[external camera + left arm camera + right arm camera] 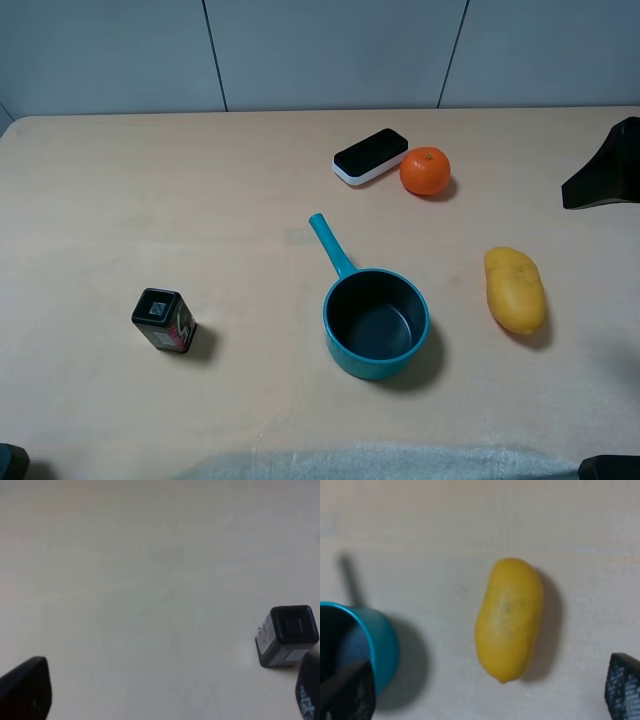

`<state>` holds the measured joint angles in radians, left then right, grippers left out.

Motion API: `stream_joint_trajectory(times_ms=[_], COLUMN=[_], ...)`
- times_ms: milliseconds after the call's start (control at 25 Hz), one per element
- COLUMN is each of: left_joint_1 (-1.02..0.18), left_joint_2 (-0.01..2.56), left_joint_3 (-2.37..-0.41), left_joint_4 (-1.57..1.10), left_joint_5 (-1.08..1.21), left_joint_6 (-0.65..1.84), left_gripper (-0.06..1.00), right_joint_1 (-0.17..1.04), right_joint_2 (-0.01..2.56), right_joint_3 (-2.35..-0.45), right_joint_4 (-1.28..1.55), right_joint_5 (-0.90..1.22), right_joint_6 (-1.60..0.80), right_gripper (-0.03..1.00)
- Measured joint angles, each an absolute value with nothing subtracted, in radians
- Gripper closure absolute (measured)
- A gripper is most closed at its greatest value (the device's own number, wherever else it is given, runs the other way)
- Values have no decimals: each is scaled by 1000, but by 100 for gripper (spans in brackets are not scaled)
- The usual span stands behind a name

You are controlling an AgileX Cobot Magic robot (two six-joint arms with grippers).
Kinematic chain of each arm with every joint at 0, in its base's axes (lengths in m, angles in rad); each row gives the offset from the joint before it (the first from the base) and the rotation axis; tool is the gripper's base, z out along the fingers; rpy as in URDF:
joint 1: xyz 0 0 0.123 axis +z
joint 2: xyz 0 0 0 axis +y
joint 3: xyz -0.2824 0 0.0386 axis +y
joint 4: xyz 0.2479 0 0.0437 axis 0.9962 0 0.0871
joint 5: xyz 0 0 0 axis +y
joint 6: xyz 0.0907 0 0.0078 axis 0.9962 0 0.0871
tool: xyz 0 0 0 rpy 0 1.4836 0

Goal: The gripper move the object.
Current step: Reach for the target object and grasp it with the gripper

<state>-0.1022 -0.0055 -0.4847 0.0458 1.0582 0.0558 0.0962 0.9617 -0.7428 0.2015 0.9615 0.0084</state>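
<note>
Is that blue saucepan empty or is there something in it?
Empty. The high view looks into the saucepan and shows only its bare dark inside; the yellow object lies on the table beside it.

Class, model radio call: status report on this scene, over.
Left gripper open, empty. Right gripper open, facing yellow object, no contact. Teal pot beside it, apart; nothing seen blocking.

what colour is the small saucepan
The saucepan is teal, handle included, with a dark inside; clearest in the exterior high view.
</note>
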Motion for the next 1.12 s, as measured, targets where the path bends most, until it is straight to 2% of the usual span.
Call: stream_joint_trajectory(times_ms=[400,1120], left_joint_1=[-102,-102], left_joint_2=[-6,-6], left_joint_3=[-485,-485], left_joint_4=[46,46], left_joint_5=[1058,1058], left_joint_6=[56,56], left_gripper=[-5,-5], right_joint_1=[96,96], right_joint_2=[969,1223], right_joint_3=[-743,-743], right_joint_4=[114,130], right_joint_5=[1034,1023], right_joint_6=[71,71], right_gripper=[27,27])
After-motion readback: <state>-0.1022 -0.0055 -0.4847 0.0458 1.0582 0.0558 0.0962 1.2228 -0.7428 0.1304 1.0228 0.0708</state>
